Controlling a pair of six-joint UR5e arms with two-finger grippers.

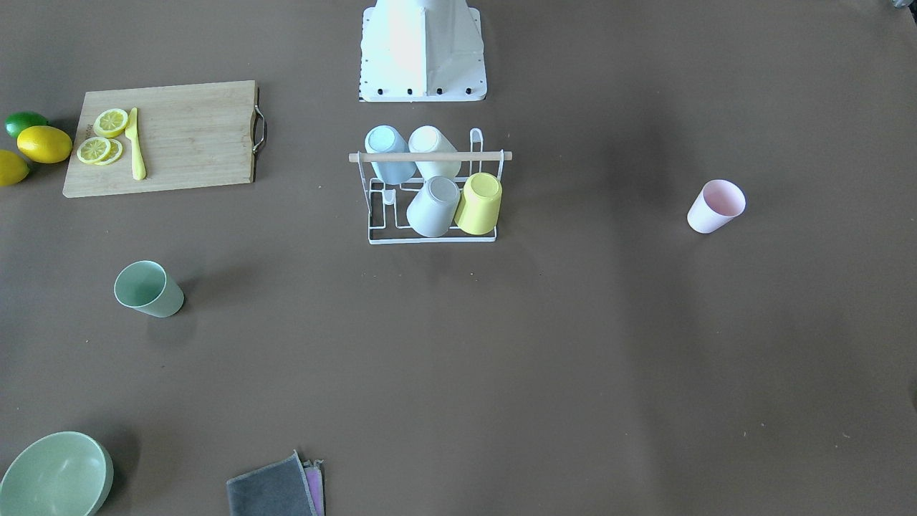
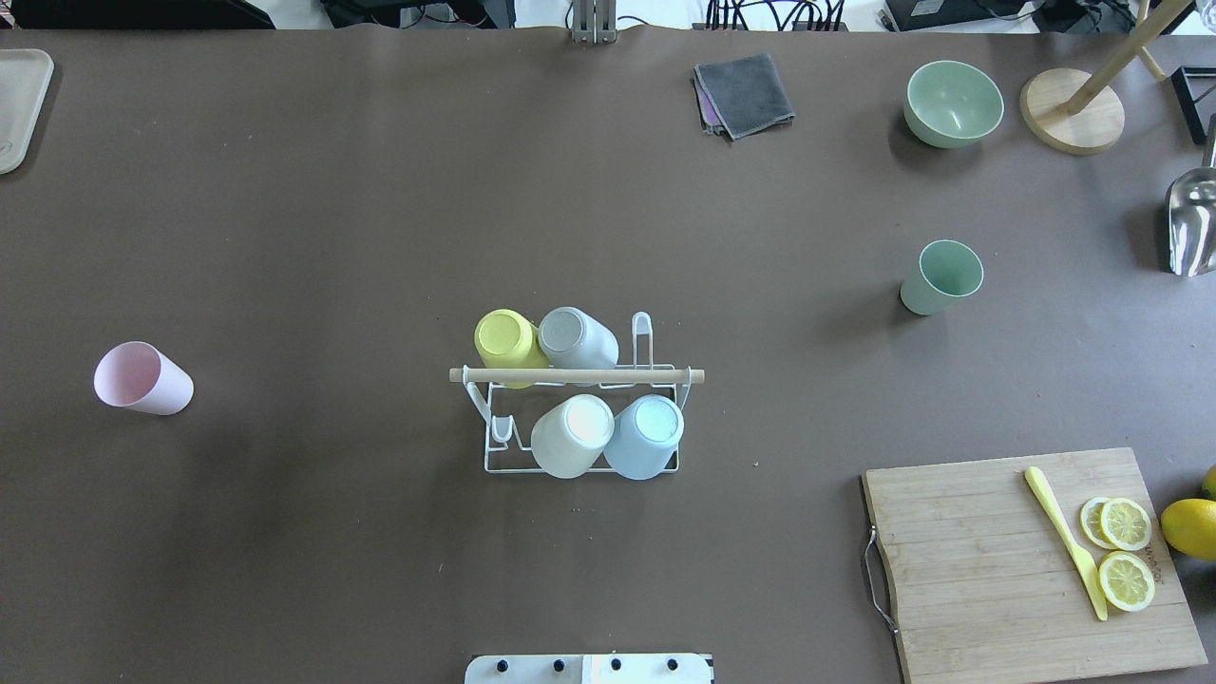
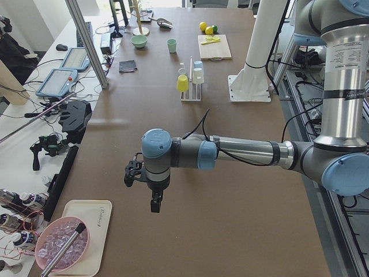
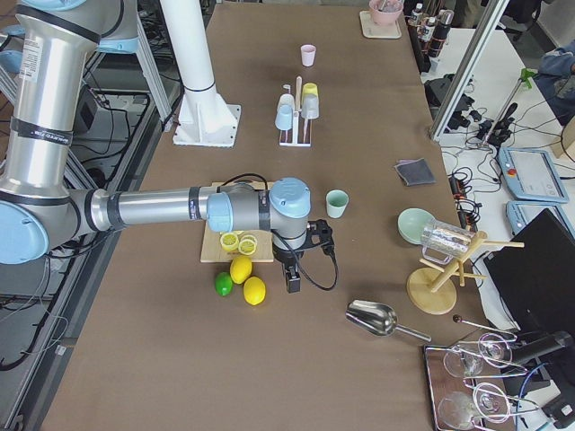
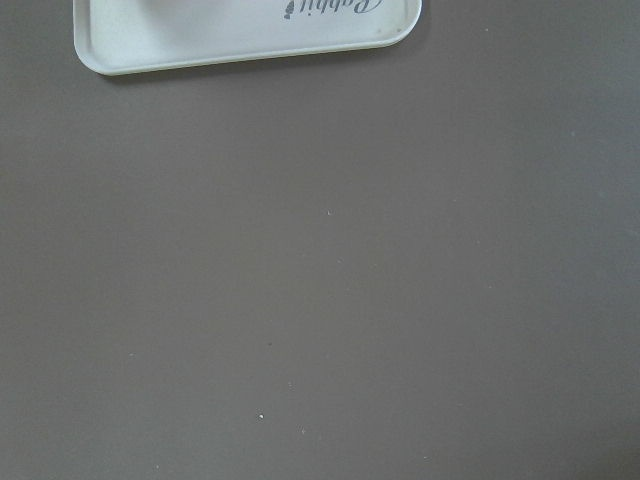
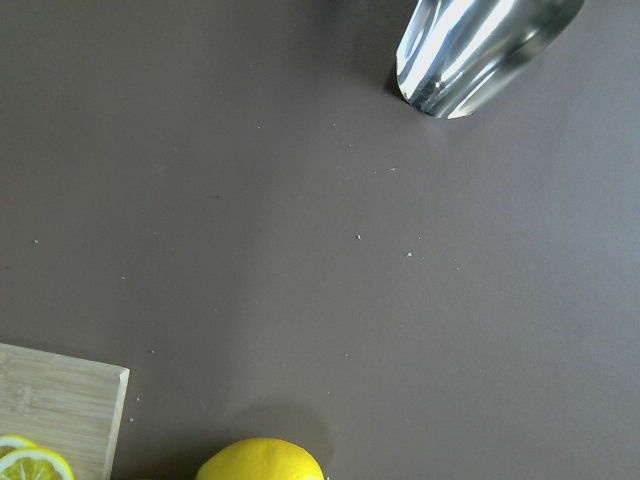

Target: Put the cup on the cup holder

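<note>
The cup holder (image 1: 433,156), a white wire rack with a wooden rod on top, stands mid-table near the robot base and carries several upturned cups. A pink cup (image 1: 716,206) stands upright on the table on my left side. On my right side a green cup (image 1: 148,289) rests alone. My left gripper (image 3: 155,203) hangs over the table's left end, far from the pink cup (image 2: 142,378); whether it is open or shut I cannot tell. My right gripper (image 4: 292,280) hovers beside the lemons, short of the green cup (image 4: 337,203), state unclear. Neither wrist view shows fingers.
A wooden cutting board (image 1: 165,136) with lemon slices and a yellow knife sits on my right, whole lemons (image 1: 44,143) beside it. A green bowl (image 1: 54,476), grey cloth (image 1: 276,487), metal scoop (image 2: 1192,223) and white tray (image 2: 19,104) line the table's edges.
</note>
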